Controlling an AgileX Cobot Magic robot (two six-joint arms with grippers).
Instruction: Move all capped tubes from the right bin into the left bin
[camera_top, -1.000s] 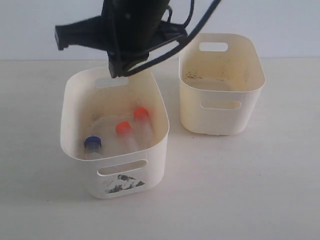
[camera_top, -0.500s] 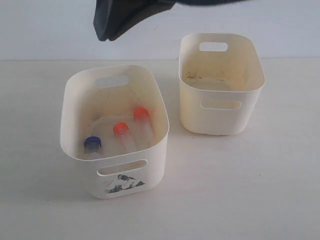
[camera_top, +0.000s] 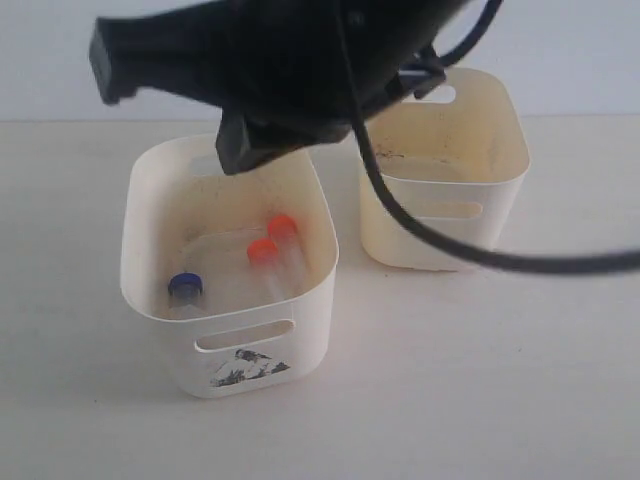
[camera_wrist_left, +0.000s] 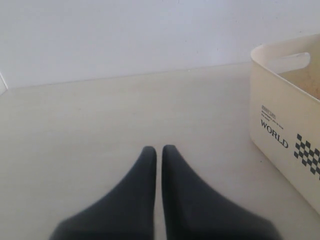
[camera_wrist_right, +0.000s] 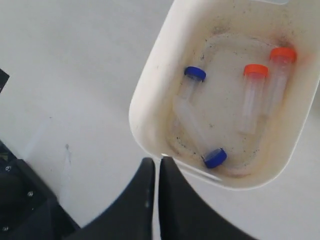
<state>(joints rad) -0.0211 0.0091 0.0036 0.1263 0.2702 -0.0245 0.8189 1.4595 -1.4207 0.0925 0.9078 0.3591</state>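
Pulling the right gripper (camera_wrist_right: 154, 161) up & clear looks like the step now. Its jaws are pressed together w/ nothing between, and in the right wrist view the tips line up beside the rim of the left bin (camera_wrist_right: 142, 115); how high above it, can't tell. Every tube I can see lies in that bin: two orange-cap tubes (camera_top: 263, 250) close side by side and two blue-cap tubes. The right wrist view shows a 2nd blue cap (camera_wrist_right: 215, 157) low against a wall. The right bin (camera_top: 500, 200) looks empty, but the arm (camera_top: 280, 60) covers part of it, so check before calling it done. Lift straight, keep off the rim, and mind the cable (camera_top: 520, 264) crossing in front of the right bin; it might snag. The left gripper (camera_wrist_left: 155, 148) is also pressed together, empty, low over the table (camera_wrist_left: 75, 125). Vs. half a sec ago: the arm was only a dark bit at the top edge and now fills the upper middle. One orange tube sits nearer the other; a blue one is in the same spot.
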